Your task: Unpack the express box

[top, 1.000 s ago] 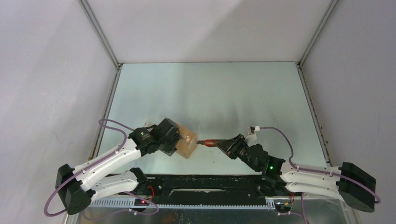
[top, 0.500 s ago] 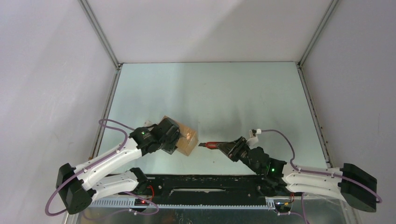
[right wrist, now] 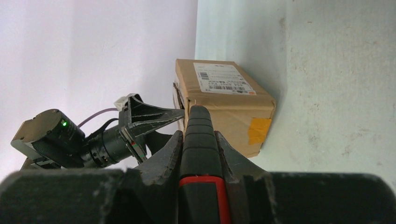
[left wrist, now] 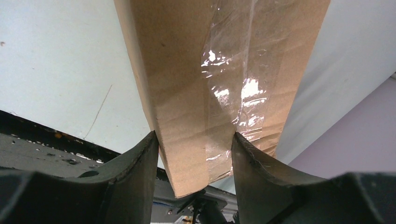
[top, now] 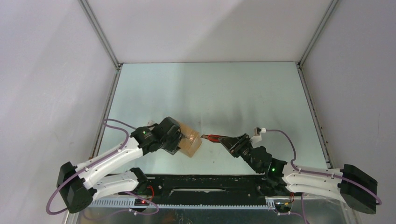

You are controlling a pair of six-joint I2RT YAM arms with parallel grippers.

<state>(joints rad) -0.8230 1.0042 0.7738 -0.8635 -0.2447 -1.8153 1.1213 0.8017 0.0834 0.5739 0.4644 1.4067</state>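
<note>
on the pale counter (top: 210, 88) the left tool (top: 175, 140) clamps the box (top: 190, 143) to steady it, while the right tool (top: 229, 140), closed tight around the knife (right wrist: 200, 135), points it at the box's edge.

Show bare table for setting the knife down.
Free: far half of the table, up to the back wall, plus the strip by the right rail. Crowded: near centre, where the left gripper clamps the express box and the right gripper holds the utility knife toward it.

I get soft, even light, with glare on the clear tape (left wrist: 243, 93) sealing the brown cardboard carton (left wrist: 177, 84) (wrist foregrounds blur).
</note>
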